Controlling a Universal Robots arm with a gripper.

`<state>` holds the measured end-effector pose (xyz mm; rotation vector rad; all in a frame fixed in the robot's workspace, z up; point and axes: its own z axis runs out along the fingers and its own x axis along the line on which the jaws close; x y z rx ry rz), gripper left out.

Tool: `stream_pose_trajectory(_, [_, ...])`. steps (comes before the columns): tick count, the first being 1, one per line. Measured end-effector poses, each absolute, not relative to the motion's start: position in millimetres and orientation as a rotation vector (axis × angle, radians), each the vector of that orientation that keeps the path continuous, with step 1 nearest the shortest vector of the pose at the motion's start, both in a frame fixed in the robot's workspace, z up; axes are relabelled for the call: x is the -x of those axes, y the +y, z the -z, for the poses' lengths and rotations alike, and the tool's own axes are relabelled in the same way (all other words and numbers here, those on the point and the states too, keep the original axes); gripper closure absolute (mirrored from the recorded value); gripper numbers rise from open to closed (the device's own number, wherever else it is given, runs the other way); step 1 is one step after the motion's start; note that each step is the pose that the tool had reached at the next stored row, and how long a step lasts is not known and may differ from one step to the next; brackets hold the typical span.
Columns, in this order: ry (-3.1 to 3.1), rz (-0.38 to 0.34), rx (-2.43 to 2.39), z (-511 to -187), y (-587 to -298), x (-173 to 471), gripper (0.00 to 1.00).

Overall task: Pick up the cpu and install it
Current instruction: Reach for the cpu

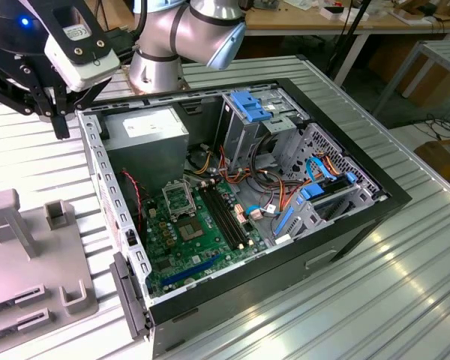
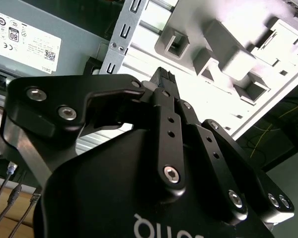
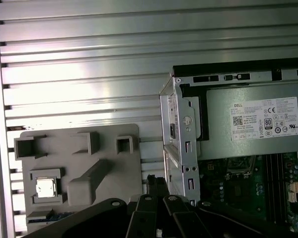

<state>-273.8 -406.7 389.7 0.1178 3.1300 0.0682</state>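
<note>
There, cpu (image 3: 45,188) in grey tray (image 3: 116,168).

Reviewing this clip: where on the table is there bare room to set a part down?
Bare slatted table lies on the exterior view's right of the open computer case, and, in the first wrist view, around the grey fixture holding the cpu. The strip between fixture and case is narrow; inside the case, cables crowd the space.

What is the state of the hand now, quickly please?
Hand: closed, holding nothing. The cpu lies in the grey tray.
</note>
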Motion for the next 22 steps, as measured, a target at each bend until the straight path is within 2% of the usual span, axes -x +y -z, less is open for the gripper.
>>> stream_pose_trajectory(22, [3.131,-0.068,-0.118,-389.6,-406.7,283.3,0.89])
